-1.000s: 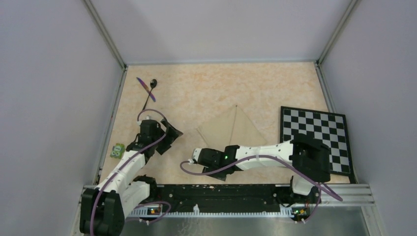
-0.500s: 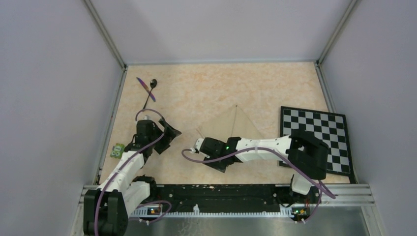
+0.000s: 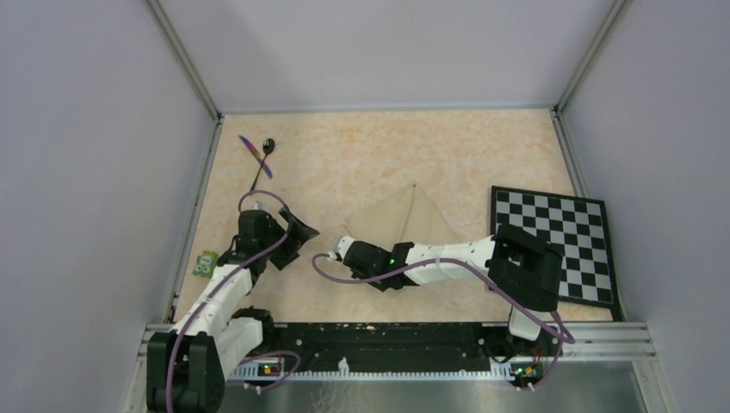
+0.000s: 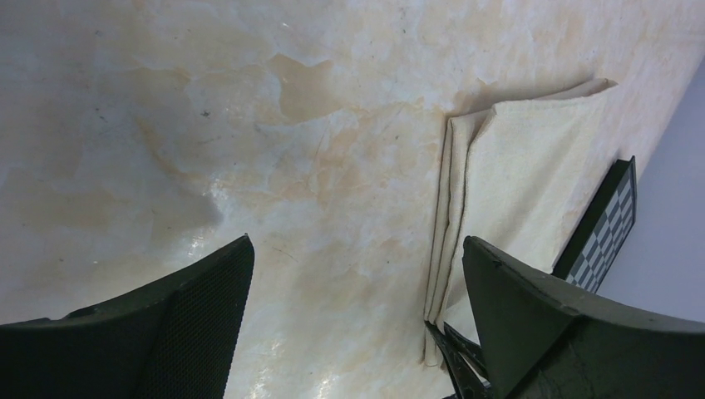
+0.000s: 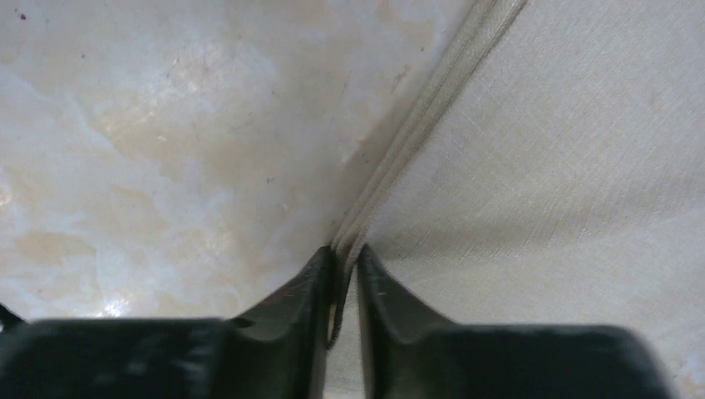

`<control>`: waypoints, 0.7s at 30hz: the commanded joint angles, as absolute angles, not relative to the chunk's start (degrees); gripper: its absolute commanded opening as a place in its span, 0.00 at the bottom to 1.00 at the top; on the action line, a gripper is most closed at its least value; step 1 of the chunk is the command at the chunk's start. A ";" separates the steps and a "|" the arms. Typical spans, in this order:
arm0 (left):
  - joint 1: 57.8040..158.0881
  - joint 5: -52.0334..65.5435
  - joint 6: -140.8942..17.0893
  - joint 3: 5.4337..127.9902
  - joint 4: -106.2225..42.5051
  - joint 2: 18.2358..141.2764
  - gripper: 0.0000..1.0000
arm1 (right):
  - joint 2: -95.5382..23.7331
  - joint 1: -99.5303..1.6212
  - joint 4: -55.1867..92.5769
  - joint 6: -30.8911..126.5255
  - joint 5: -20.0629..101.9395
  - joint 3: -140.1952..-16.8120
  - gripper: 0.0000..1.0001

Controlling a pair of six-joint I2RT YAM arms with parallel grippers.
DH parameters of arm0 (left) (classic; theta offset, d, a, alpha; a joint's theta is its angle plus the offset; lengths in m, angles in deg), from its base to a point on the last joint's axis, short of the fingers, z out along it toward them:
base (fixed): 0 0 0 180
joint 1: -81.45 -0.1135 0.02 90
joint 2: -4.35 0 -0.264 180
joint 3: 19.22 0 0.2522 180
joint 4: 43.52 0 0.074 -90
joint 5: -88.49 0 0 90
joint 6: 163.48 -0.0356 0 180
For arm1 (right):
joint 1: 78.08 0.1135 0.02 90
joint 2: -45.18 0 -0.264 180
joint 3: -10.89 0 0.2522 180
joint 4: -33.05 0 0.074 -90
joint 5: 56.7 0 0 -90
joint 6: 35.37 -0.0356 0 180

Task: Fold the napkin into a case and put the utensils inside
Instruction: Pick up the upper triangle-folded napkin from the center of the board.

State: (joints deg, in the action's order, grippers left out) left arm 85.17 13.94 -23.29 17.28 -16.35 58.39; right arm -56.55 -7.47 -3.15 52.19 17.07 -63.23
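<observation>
Right hand (image 5: 347, 258): at the near-left corner of the napkin (image 5: 565, 166). Its fingers are drawn almost together, with the stacked cloth edge pinched between them.
Right arm: reaches in from the right and lies low across the napkin's near side.
Left hand (image 4: 357, 249): left of the napkin and apart from it. Its fingers are spread wide over bare desk (image 4: 249, 125) with nothing between them.
Green thing (image 3: 205, 264): well left of the napkin, at the desk's left edge. It is too small to tell what it is.
Napkin (image 3: 413, 219): lies flat on the desk (image 3: 361, 155) near the middle, folded to a four-sided shape with one point facing away from the arms. A crease runs down from that point, and several layers show along the left edge.
Checkerboard (image 3: 568, 232): right of the napkin, flat on the desk by the right wall.
Spoon (image 3: 261, 168): black, well beyond the napkin and to its left, near the far-left corner of the desk. Its bowl is at the far end.
Knife (image 3: 256, 156): purple, at the same spot beyond and left of the napkin, lying across the spoon's handle just below the bowl.
</observation>
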 commanded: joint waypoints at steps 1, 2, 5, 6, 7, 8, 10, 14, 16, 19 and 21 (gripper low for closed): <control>84.79 18.18 -25.00 16.37 -19.21 59.28 0.99 | -57.99 -7.05 -2.20 49.34 15.01 -59.09 0.00; 84.79 19.65 -25.57 16.38 -19.60 59.68 0.99 | -56.86 -7.01 -2.08 49.28 15.42 -59.10 0.00; 84.93 26.46 -25.71 15.71 -22.82 61.62 0.99 | -52.66 -7.25 -1.95 48.36 16.23 -59.15 0.00; 84.96 29.29 -24.96 14.53 -25.31 62.33 0.99 | -51.14 -7.59 -1.98 47.98 16.88 -59.22 0.00; 84.96 31.67 -24.02 12.68 -28.19 62.91 0.99 | -49.75 -7.94 -1.85 47.47 17.31 -59.10 0.00; 85.07 33.68 -23.11 11.48 -32.32 63.37 0.99 | -48.22 -8.22 -1.62 47.17 18.02 -58.77 0.00; 85.56 36.39 -19.97 8.89 -37.75 63.85 0.99 | -45.09 -8.76 -0.80 46.48 19.44 -57.76 0.00; 89.44 37.67 -12.20 4.34 -49.71 64.14 0.99 | -41.81 -9.71 0.76 45.29 20.43 -55.11 0.00; 92.79 35.82 -9.11 3.32 -54.16 64.95 0.99 | -40.89 -10.04 1.33 44.83 20.69 -54.32 0.00; 99.29 32.57 -4.00 2.58 -61.74 68.53 0.99 | -39.85 -10.18 2.37 44.36 20.68 -53.14 0.00; 103.18 30.79 -1.10 3.10 -64.79 72.03 0.99 | -39.32 -10.29 2.71 44.26 20.68 -52.66 0.00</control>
State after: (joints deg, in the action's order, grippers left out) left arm 97.19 33.52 -9.21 3.38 -50.22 67.37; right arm -41.85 -9.75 0.31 45.59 19.87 -53.83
